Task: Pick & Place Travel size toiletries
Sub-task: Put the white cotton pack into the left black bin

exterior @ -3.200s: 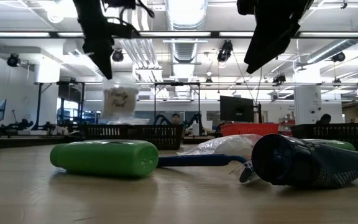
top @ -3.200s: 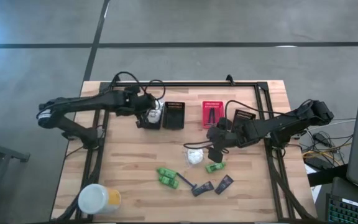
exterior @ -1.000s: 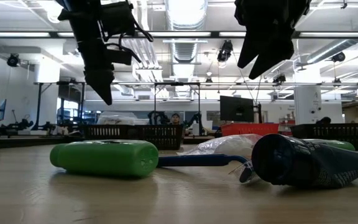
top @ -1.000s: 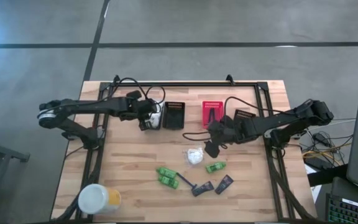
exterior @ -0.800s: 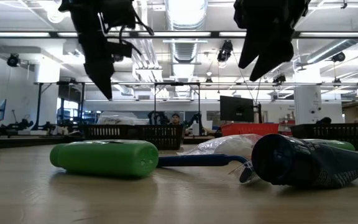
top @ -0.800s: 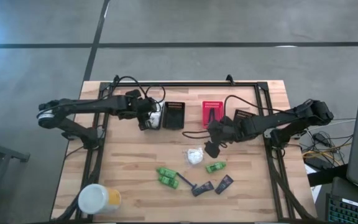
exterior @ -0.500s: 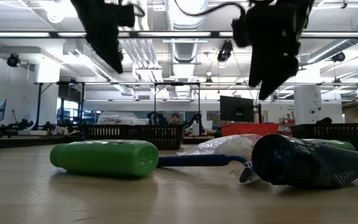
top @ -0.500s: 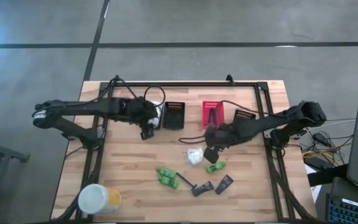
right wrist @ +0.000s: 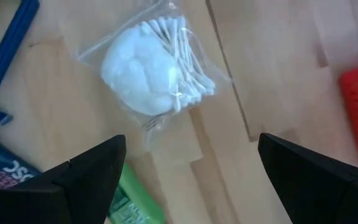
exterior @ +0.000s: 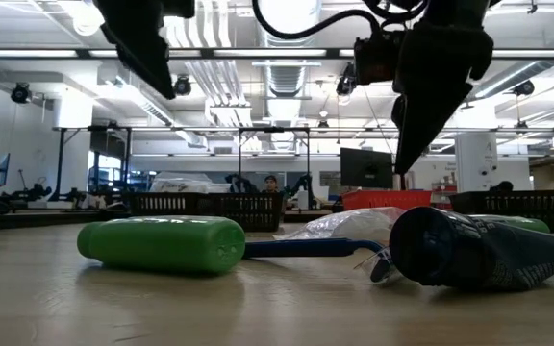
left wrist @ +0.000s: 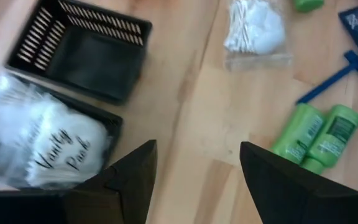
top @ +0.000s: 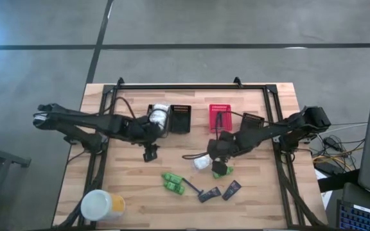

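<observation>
Travel size toiletries lie on the near half of the table. They are a clear packet of white cotton swabs [right wrist: 148, 74], two green packs [left wrist: 316, 130], a third green pack [top: 223, 171], a blue razor [left wrist: 331, 78] and dark sachets [top: 209, 193]. A white crinkly packet [left wrist: 42, 143] lies in a black basket [top: 158, 119]. My left gripper [left wrist: 194, 186] hangs open above bare table, near of that basket. My right gripper [right wrist: 191, 186] hangs open just above the swab packet [top: 201, 162], pointing down.
An empty black basket [top: 180, 119], a red basket [top: 219, 117] and another black basket [top: 252, 120] stand in a row at the back. A big white-and-yellow tub [top: 101, 206] stands at the near left corner. A black frame [top: 191, 86] borders the work area.
My left gripper has pulled away from the black basket toward the table's near edge. The white packet, held in the air before, now lies in that basket. My right gripper has sunk and drifted toward the near edge, down over the swab packet.
</observation>
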Controlling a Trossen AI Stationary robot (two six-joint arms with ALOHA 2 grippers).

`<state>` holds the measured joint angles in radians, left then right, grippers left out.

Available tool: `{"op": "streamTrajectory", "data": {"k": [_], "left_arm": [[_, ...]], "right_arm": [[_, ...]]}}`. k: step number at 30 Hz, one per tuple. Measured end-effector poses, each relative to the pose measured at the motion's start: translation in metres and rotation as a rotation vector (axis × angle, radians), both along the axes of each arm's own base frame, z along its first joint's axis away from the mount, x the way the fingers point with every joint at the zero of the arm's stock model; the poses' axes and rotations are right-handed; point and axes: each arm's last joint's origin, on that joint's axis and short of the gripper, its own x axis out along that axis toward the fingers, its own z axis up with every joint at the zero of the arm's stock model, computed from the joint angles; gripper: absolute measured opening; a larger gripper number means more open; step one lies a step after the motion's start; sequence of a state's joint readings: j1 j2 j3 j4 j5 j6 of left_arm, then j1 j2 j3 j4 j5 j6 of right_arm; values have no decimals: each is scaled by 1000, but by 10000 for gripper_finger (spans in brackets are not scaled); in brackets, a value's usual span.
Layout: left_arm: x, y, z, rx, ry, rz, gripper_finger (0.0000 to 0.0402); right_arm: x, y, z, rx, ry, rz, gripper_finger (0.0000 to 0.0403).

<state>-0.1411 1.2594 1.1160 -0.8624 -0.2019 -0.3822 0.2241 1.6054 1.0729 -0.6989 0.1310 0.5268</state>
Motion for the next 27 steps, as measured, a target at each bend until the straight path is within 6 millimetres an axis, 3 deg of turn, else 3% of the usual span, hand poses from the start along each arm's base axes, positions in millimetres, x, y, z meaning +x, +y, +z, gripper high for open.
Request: {"op": "streamTrajectory", "data": {"k": [4,11,17,27], "left_arm": [[-3,-10,-11,-30,24,9,234],[-11,-28,-25,-79,57,30,233],[-16,-43,-33,-109,70,42,233],[-19,-48,-37,-90,67,57,231]], "right_arm": [[6,5,-4,-37,-31,120,364],[16,23,-29,-164,3,428,364],[23,28,-39,-341,17,466,364],[29,33,-53,-352,17,503,350]]}}
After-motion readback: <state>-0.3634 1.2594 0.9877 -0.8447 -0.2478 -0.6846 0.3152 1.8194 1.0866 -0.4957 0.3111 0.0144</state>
